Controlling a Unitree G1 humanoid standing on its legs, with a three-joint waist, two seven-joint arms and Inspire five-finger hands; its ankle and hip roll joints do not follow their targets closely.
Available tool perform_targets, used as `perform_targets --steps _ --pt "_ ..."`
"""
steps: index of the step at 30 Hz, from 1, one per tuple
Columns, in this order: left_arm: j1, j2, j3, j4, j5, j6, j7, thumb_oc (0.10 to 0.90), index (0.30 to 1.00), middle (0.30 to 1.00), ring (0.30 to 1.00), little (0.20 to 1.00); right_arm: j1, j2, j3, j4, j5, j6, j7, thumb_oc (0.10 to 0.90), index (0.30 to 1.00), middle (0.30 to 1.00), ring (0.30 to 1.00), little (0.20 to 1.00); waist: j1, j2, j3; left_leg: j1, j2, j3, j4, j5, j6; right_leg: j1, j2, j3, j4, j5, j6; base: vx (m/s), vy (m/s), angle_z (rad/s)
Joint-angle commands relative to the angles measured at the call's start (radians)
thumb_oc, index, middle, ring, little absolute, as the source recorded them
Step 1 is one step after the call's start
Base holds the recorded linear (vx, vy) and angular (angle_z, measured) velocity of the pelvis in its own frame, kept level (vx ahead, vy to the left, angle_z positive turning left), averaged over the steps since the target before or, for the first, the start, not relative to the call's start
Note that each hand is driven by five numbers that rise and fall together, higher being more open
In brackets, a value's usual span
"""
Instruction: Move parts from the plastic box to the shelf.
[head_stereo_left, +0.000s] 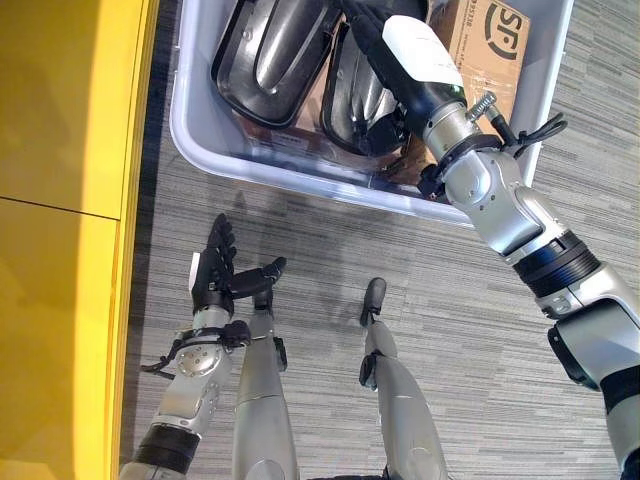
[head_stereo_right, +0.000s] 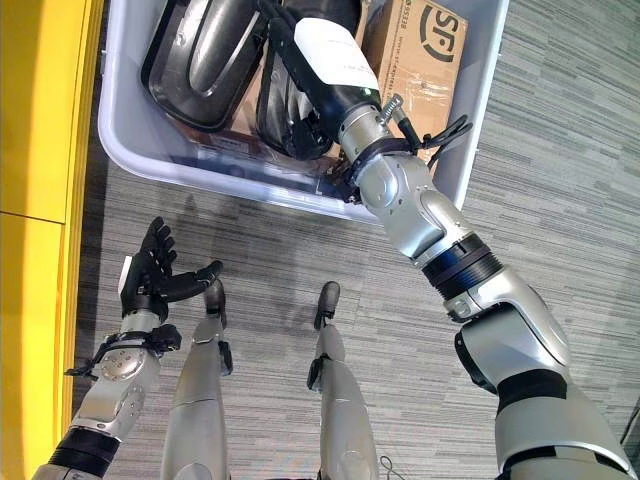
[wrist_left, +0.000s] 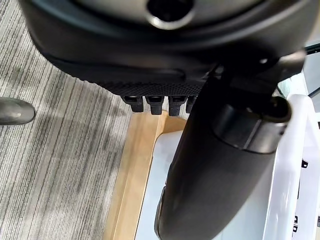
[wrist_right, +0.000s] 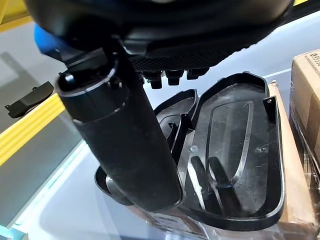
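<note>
The black moulded parts (head_stereo_left: 265, 60) lie in the pale plastic box (head_stereo_left: 300, 170) on the grey carpet floor (head_stereo_left: 450, 300); two shell-like pieces sit side by side, one (wrist_right: 235, 150) seen hollow side up in the right wrist view, and their far ends are cut off at the frame edge. Beside them, on the side away from the yellow shelf (head_stereo_left: 60, 200), a brown cardboard carton (head_stereo_left: 490, 45) stands in the same box, partly hidden behind the right arm. The right robot hand (head_stereo_left: 375, 40) reaches down into the box over the nearer part. Its fingers (wrist_right: 170, 76) show as short tips past the palm, with the thumb standing out in front; they seem to hang just above the part, and they are spread, not curled. The left robot hand (head_stereo_left: 218, 265) is outside the box, near the shelf, fingers straight and spread, holding nothing.
</note>
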Motion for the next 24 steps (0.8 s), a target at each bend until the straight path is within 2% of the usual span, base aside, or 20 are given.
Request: perform_targets --steps 1,7,24 --pt "0.024 0.027 0.032 -0.105 0.058 -0.048 0.023 0.900 1.000 1.000 1.000 1.000 -0.079 -0.028 -0.121 -0.085 0.004 -0.039 -0.076 0.900 1.000 1.000 1.000 1.000 0.013 0.000 -0.005 0.059 -0.020 0.009 -0.035 -0.078 0.028 0.191 -0.035 0.050 0.146 -0.250 0.072 0.00 0.000 0.00" --pt "0.024 0.026 0.027 -0.106 0.060 -0.046 0.028 0.900 1.000 1.000 1.000 1.000 -0.070 0.006 -0.128 -0.088 0.011 -0.040 -0.086 0.900 1.000 1.000 1.000 1.000 0.016 -0.002 -0.005 0.051 -0.022 0.009 -0.035 -0.077 0.029 0.185 -0.032 0.048 0.144 -0.249 0.073 0.00 0.000 0.00" --pt "0.024 0.024 0.029 -0.101 0.077 -0.041 0.039 0.900 1.000 1.000 1.000 1.000 0.020 0.038 -0.177 -0.162 0.047 -0.050 -0.091 0.900 1.000 1.000 1.000 1.000 0.011 -0.008 -0.005 0.041 -0.027 0.007 -0.031 -0.079 0.034 0.177 -0.032 0.045 0.149 -0.248 0.074 0.00 0.000 0.00"
